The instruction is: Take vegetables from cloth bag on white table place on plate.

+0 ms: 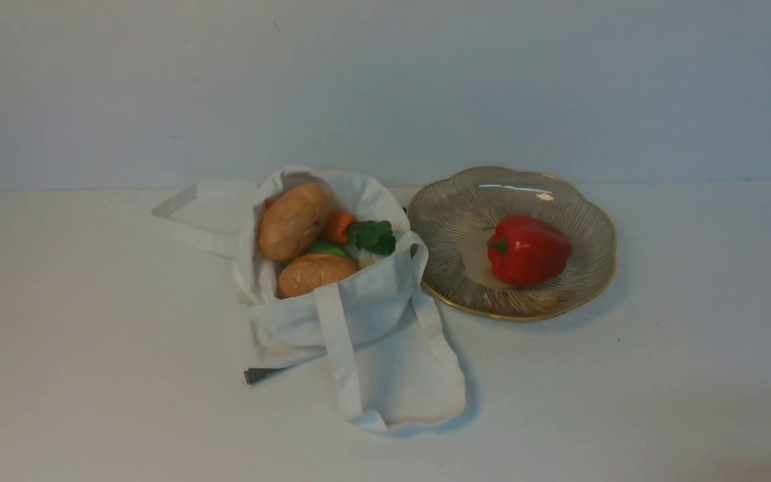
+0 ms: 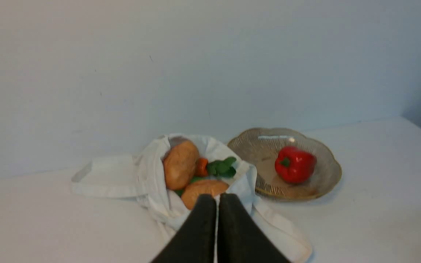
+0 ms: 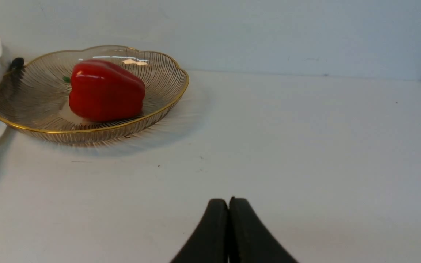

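Observation:
The off-white cloth bag (image 1: 359, 314) lies open on the white table (image 1: 91, 335). In it are two brown potatoes (image 1: 294, 221) (image 1: 316, 272), an orange carrot (image 1: 338, 226) and green leaves (image 1: 373, 235). The red bell pepper (image 1: 527, 249) lies in the ribbed glass plate (image 1: 452, 221) to the bag's right. Neither gripper shows in the front view. My left gripper (image 2: 217, 199) is shut and empty, back from the bag (image 2: 152, 182). My right gripper (image 3: 228, 202) is shut and empty over bare table, back from the plate (image 3: 27, 91) and pepper (image 3: 106, 90).
A plain pale wall (image 1: 385, 80) stands just behind the bag and plate. One bag strap (image 1: 185, 214) lies out to the left, another (image 1: 340, 348) runs toward the front. A small dark corner (image 1: 258, 375) sticks out under the bag's front left.

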Robot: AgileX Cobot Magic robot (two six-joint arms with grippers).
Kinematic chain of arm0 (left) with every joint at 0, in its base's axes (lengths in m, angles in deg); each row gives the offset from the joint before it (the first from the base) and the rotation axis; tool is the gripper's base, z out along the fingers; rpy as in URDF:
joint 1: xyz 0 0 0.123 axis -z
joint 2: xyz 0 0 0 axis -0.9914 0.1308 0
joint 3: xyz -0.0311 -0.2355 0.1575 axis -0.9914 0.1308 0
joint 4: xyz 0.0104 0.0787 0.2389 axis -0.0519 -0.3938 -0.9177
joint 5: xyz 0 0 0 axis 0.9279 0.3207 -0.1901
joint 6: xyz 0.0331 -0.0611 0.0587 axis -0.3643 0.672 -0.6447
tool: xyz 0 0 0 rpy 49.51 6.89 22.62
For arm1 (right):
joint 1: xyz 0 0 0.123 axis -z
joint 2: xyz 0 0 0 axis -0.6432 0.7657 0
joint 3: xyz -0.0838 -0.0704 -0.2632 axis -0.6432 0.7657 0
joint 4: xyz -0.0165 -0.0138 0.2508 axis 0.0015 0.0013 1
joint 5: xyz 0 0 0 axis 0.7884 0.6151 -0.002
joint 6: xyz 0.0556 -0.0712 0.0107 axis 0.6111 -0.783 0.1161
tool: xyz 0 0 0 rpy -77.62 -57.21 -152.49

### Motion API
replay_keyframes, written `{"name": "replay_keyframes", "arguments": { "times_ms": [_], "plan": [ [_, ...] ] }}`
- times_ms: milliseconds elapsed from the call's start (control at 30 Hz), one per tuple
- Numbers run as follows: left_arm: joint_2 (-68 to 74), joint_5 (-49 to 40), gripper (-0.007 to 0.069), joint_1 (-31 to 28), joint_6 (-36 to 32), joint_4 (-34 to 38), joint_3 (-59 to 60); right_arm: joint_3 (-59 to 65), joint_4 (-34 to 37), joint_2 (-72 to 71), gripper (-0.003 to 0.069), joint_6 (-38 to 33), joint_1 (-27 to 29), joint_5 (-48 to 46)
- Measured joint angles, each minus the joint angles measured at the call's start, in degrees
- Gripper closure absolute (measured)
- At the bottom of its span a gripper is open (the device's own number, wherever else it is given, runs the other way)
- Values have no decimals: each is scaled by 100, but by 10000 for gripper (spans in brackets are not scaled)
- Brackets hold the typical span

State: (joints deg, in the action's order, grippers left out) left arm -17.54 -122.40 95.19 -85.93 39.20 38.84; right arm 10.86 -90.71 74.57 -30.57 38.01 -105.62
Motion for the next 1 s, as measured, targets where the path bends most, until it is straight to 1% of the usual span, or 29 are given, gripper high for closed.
{"name": "replay_keyframes", "arguments": {
  "times_ms": [33, 100, 233, 333, 367, 400, 433, 500, 533, 567, 667, 1000],
  "plan": [
    [-49, 31, 629, 0, 0, 0, 28, 0, 0, 0, 673, 0, 0, 0],
    [-255, 367, 629, 0, 26, 0, 334, 0, 0, 0, 673, 0, 0, 0],
    [-252, 609, 629, 0, 31, 19, 734, 0, 0, 0, 673, 0, 0, 0],
    [-225, 1012, 629, 0, 31, 70, 1024, 0, 0, 0, 673, 0, 0, 0],
    [-214, 1267, 629, 0, 31, 82, 1154, 0, 0, 0, 673, 0, 0, 0],
    [-214, 1267, 629, 0, 31, 82, 1154, 0, 0, 0, 673, 0, 0, 0],
    [-200, 1648, 629, 0, 31, 81, 1331, 0, 0, 0, 673, 0, 0, 0],
    [-196, 1933, 629, 0, 31, 81, 1440, 0, 0, 0, 673, 0, 0, 0],
    [-196, 2339, 629, 0, 31, 81, 1611, 0, 0, 0, 673, 0, 0, 0],
    [-196, 2499, 629, 0, 31, 83, 1689, 0, 0, 0, 673, 0, 0, 0],
    [-196, 2642, 629, 0, 31, 88, 1882, 0, 0, 0, 673, 0, 0, 0],
    [-196, 2522, 629, 0, -23, 49, 2107, 0, 0, 0, 673, 0, 0, 0]
  ]
}}
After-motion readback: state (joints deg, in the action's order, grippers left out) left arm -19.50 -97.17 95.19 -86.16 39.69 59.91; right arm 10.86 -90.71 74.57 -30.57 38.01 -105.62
